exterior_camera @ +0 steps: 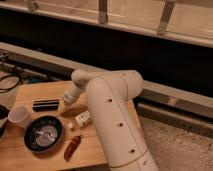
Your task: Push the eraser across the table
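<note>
The eraser (45, 105), a long flat black bar, lies on the light-brown wooden table (35, 92) toward its left side. My gripper (62, 107) reaches down from the white arm (107, 105) and sits just to the right of the eraser's right end, close to it or touching it. The arm covers the right part of the table.
A black bowl (43, 133) stands in front of the eraser. A white cup (19, 115) is at the left edge. A white oblong box (82, 119) and a red chili (73, 146) lie near the arm. Black cables (9, 82) lie off the table's left.
</note>
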`<state>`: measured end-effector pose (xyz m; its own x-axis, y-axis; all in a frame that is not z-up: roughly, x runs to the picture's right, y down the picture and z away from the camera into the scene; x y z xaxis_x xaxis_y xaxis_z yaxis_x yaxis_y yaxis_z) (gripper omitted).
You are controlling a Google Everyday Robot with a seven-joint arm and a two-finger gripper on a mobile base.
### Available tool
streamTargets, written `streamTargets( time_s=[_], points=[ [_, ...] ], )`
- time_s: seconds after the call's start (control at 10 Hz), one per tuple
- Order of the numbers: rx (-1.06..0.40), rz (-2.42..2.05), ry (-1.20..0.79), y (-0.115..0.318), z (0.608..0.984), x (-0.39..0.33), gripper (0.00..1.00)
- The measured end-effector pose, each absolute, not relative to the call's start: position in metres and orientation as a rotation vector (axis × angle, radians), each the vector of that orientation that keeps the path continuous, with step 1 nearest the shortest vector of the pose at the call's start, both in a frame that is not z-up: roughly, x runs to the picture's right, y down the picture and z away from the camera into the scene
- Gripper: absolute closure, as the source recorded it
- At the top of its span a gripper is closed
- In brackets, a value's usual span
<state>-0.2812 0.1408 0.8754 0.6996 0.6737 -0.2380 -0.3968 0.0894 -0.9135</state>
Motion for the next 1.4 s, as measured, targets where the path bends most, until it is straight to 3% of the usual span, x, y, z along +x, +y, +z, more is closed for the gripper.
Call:
streamTargets(
  time_s=[0.3, 0.9, 1.4],
  points=[
    [-1.216, 0.812, -0.287, 0.135, 0.872, -0.285, 1.0],
    [-1.142, 0.791, -0.357, 0.055, 0.907, -0.292, 1.0],
    [-1.149, 0.74, -0.448, 0.052, 0.925, -0.33, 1.0]
  ],
)
